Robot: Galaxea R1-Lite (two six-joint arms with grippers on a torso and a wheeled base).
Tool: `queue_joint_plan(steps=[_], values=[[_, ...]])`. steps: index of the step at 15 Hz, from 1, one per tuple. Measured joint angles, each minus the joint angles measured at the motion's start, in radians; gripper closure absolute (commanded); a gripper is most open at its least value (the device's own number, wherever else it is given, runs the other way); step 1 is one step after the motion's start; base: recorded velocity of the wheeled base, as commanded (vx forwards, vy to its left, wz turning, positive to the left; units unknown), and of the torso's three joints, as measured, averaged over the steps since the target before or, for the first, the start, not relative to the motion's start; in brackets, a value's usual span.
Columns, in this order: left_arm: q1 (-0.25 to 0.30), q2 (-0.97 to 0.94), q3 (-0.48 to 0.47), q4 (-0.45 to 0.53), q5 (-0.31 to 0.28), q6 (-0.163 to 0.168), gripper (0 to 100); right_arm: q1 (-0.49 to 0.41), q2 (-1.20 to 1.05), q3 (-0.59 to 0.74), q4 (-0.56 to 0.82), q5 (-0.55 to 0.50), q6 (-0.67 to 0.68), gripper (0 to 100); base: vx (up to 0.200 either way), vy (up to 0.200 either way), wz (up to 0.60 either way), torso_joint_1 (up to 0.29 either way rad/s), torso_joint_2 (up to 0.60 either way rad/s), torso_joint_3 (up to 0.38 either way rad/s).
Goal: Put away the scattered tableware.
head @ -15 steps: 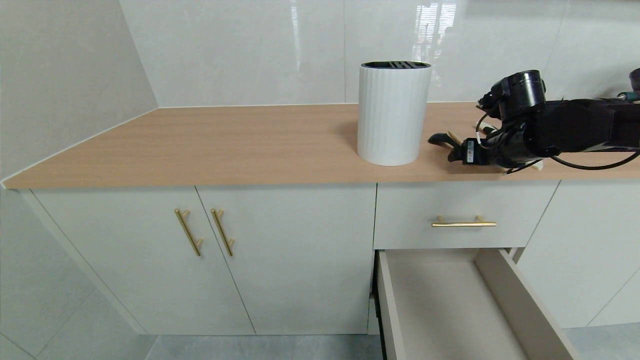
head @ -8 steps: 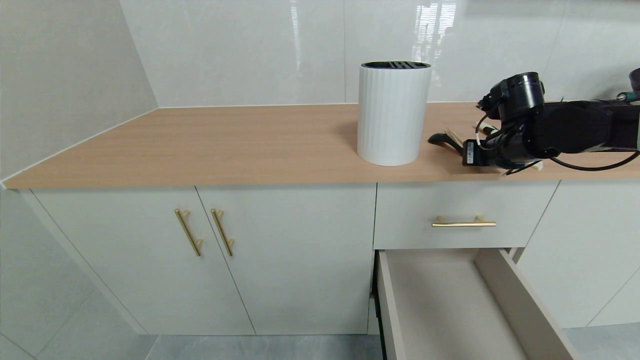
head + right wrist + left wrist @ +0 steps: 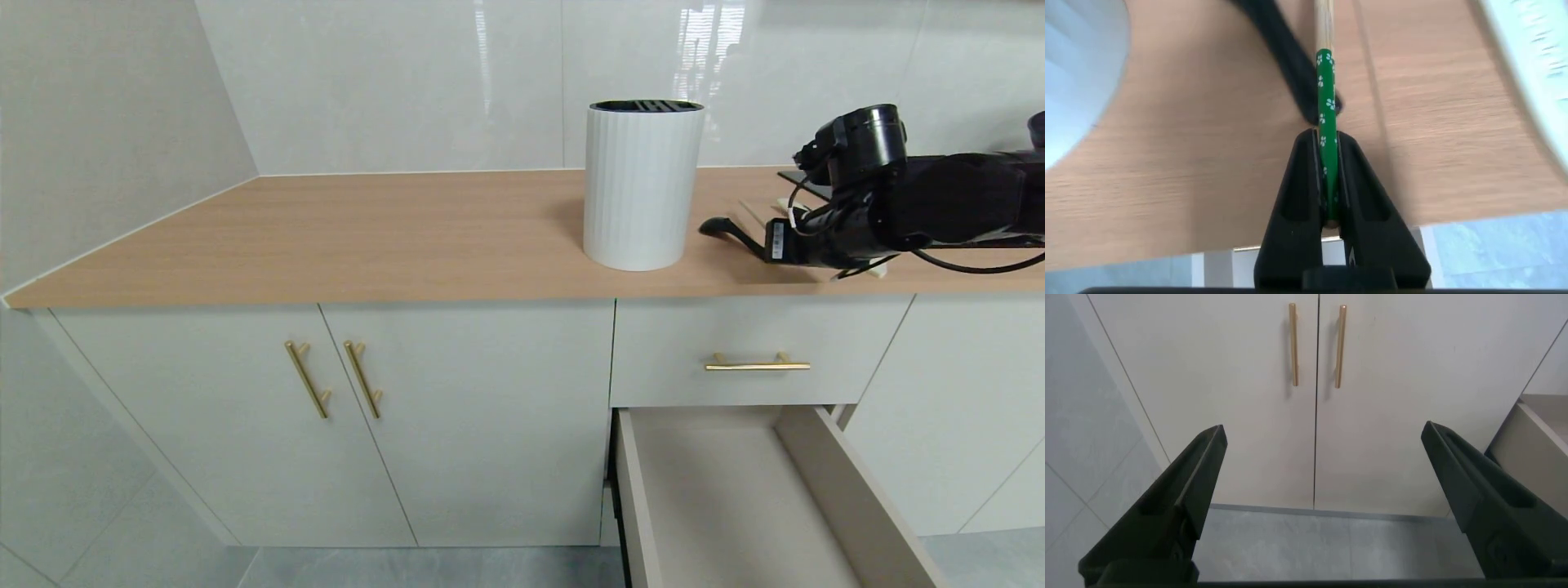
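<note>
Chopstick, slim wooden, with a green white-printed upper section point(image 3: 1325, 98): pinched in the right gripper point(image 3: 1327, 145), whose fingers were closed tight on the green part. It was held low over the light wooden countertop point(image 3: 408, 229), to the right of the white ribbed cylindrical holder point(image 3: 642, 188), with its bare tip running past a black curved utensil point(image 3: 1282, 57). Whether the tip touched the counter could not be told.

Judged light, stiff and thin; the smooth coating is probably slick, so it could swivel in a narrow pinch. A hold nearer mid-length should steady it.

Left gripper point(image 3: 1323, 434) spread wide, holding nothing, facing the pale cabinet doors point(image 3: 1372, 416). A beige drawer point(image 3: 710, 490) stood open below.
</note>
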State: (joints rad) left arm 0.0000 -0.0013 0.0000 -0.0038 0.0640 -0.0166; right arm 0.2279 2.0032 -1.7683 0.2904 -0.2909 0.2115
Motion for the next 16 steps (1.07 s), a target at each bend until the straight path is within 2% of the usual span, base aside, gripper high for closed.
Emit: queue_joint_plan(steps=[5,8,10,12,16], values=[[0.0,0.0,0.0,0.0,0.0,0.0,0,-0.014,-0.069,0.021,0.0,0.001,0.014,100,0.0,0.0,0.0,0.0,0.0,0.0],[0.0,0.0,0.0,0.0,0.0,0.0,0,-0.016,-0.2,0.137,-0.001,0.026,0.013,100,0.0,0.0,0.0,0.0,0.0,0.0],[0.0,0.0,0.0,0.0,0.0,0.0,0,-0.013,-0.36,0.245,0.005,0.104,-0.004,100,0.0,0.0,0.0,0.0,0.0,0.0],[0.0,0.0,0.0,0.0,0.0,0.0,0,-0.008,-0.519,0.34,0.083,0.191,-0.026,100,0.0,0.0,0.0,0.0,0.0,0.0],[0.0,0.0,0.0,0.0,0.0,0.0,0,0.011,-0.71,0.44,0.407,0.383,-0.076,100,0.0,0.0,0.0,0.0,0.0,0.0]])
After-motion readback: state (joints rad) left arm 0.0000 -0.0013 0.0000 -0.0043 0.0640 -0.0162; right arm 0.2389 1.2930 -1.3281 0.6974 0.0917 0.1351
